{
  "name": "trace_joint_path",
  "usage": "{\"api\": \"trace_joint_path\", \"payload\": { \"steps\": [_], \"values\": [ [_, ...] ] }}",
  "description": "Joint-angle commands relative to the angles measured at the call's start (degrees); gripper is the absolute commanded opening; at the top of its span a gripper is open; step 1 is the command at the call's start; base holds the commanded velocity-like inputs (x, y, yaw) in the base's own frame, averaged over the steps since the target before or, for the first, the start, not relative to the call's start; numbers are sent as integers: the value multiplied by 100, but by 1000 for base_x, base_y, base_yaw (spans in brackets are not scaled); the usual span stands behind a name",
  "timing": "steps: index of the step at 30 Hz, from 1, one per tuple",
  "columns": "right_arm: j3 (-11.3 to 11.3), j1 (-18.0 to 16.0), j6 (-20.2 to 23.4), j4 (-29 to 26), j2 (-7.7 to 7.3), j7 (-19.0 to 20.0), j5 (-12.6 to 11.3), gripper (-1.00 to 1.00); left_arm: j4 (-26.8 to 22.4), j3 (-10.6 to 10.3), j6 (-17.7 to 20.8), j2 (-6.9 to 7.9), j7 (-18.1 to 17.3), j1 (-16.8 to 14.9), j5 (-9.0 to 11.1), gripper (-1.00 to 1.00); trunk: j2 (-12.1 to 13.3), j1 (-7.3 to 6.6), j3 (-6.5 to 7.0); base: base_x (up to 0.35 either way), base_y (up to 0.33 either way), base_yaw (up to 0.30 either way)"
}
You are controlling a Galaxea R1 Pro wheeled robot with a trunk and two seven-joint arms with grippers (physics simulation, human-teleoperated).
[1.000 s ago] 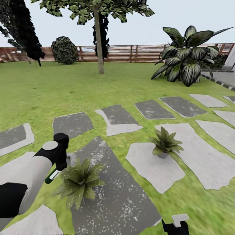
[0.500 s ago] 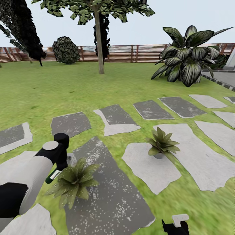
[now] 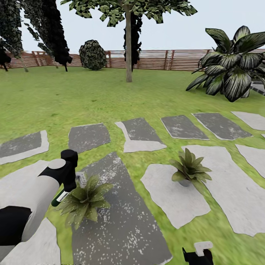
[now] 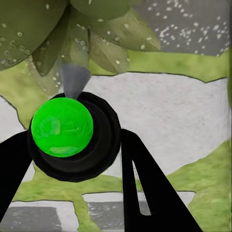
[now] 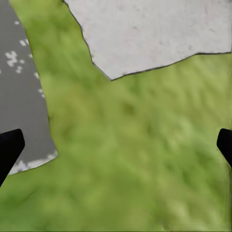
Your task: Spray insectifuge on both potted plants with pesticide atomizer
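Left gripper (image 4: 72, 145): jaws clenched on pesticide atomizer (image 4: 72, 137), nozzle aimed just beyond jaws at speckled near potted plant (image 3: 84, 200), presumably for coverage. Second potted plant (image 3: 190, 170) well apart, likely unsprayed. Right gripper (image 5: 116, 145): jaws released, idle over lawn (image 5: 135, 159).

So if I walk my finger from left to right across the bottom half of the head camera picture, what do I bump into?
Left arm → pesticide atomizer → nearer potted plant → farther potted plant → right gripper.
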Motion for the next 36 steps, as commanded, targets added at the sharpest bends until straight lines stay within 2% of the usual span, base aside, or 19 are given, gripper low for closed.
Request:
{"api": "trace_joint_path", "payload": {
  "steps": [1,5,13,29,33,34,36],
  "values": [
    [-48,-5,-24,5,0,20,36,100,-11,-29,62,5,-43,-7,-20,-100,-2,0,-5,93,-268,277],
    [-48,-4,-24,5,0,22,36,100,-20,-28,69,6,-43,-5,-20,-100,-2,0,-5,70,-268,219],
    [-48,-5,-24,5,0,25,36,100,-25,-28,70,3,-43,-3,-20,-100,-2,0,-5,-24,-270,15],
    [-48,-3,-24,5,0,29,36,100,-38,18,91,1,-43,-3,-7,-100,-2,0,-5,-222,-205,0],
    [-48,-3,-24,5,0,29,36,100,-29,64,137,-82,-43,11,93,-100,-2,0,-5,-236,-168,0],
    [-48,-3,-24,5,0,29,36,100,-24,85,168,-139,-43,13,174,-100,-2,0,-5,-236,-154,0],
    [-48,-3,-24,5,0,27,36,100,-36,110,193,-271,-43,110,497,-100,-2,0,-5,-236,-149,0]
  ]
}}
